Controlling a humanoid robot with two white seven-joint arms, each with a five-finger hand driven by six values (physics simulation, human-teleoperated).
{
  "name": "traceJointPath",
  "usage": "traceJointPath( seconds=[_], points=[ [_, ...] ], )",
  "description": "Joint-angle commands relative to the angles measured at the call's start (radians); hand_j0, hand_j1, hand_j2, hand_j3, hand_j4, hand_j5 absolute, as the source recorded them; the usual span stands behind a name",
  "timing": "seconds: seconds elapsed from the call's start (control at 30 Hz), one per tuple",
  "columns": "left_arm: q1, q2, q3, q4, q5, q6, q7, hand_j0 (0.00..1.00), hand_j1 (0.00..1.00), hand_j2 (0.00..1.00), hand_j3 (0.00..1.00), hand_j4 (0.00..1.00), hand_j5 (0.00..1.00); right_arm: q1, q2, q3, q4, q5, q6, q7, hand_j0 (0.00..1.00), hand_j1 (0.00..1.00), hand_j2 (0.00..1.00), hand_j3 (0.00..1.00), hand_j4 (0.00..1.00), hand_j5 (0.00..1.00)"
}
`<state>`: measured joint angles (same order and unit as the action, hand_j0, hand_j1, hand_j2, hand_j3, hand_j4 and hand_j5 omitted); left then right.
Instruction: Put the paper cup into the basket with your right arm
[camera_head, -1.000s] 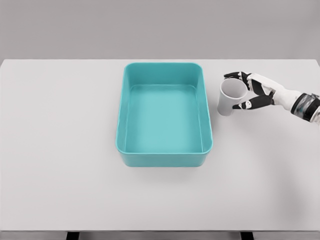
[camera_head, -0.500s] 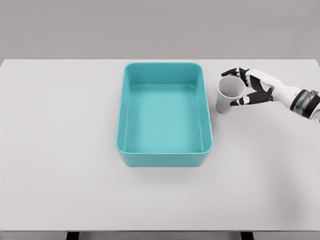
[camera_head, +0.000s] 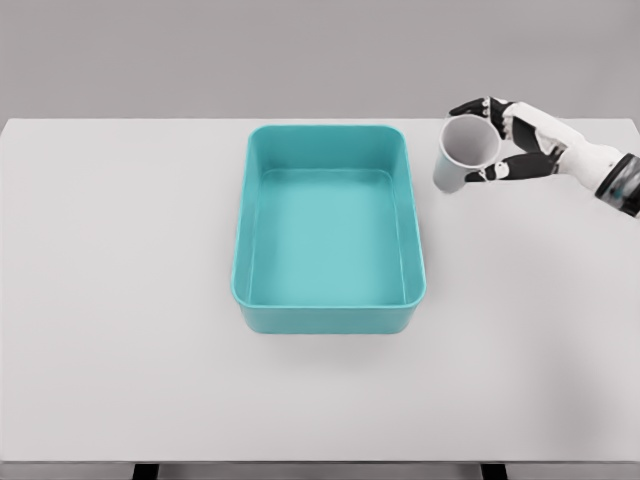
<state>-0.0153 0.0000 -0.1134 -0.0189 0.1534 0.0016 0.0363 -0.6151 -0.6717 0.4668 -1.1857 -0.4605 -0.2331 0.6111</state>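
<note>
The right hand (camera_head: 508, 140) is seen entering from the picture's right edge, at the far right of the table (camera_head: 120, 300). Its fingers (camera_head: 478, 106) are curled around a paper cup (camera_head: 464, 152), the thumb pressed against the cup's near side and the other fingers wrapped over the far rim. The cup is thus grasped, not released.

The cup is held tilted, its open mouth turned up and toward the camera, so the pale inside is shown. It appears lifted clear of the tabletop, though contact at its lower end cannot be ruled out from this view. It is located just beside the basket's far right corner, outside the rim.

The basket (camera_head: 412, 210), a teal rectangular tub with rounded corners, is set near the middle of the table. Nothing is seen inside it.

The white forearm is cut off by the frame edge.
</note>
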Motion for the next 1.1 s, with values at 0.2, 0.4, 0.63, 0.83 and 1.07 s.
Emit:
traceJointPath(
  seconds=[0.2,0.4,0.63,0.83,1.07],
  points=[
    [0.0,0.0,0.0,0.0,0.0,0.0,-0.001,1.0,1.0,1.0,1.0,1.0,1.0,0.002,-0.006,-0.092,-0.135,-0.003,-0.012,0.0,0.63,0.63,0.63,0.63,0.63,0.63],
    [0.0,0.0,0.0,0.0,0.0,0.0,0.001,1.0,1.0,1.0,1.0,1.0,1.0,0.0,0.015,-0.077,-0.255,0.066,-0.011,0.0,0.63,0.63,0.63,0.63,0.63,0.63],
    [0.0,0.0,0.0,0.0,0.0,0.0,0.001,1.0,1.0,1.0,1.0,1.0,1.0,-0.006,0.109,-0.027,-0.31,0.236,-0.002,0.0,0.63,0.63,0.63,0.63,0.63,0.63],
    [0.0,0.0,0.0,0.0,0.0,0.0,-0.001,1.0,1.0,1.0,1.0,1.0,1.0,-0.009,0.198,0.053,-0.341,0.506,0.001,0.0,0.63,0.63,0.63,0.63,0.63,0.63],
    [0.0,0.0,0.0,0.0,0.0,0.0,0.001,1.0,1.0,1.0,1.0,1.0,1.0,-0.02,0.294,0.17,-0.324,0.997,0.005,0.0,0.63,0.63,0.63,0.63,0.63,0.63]
  ],
)
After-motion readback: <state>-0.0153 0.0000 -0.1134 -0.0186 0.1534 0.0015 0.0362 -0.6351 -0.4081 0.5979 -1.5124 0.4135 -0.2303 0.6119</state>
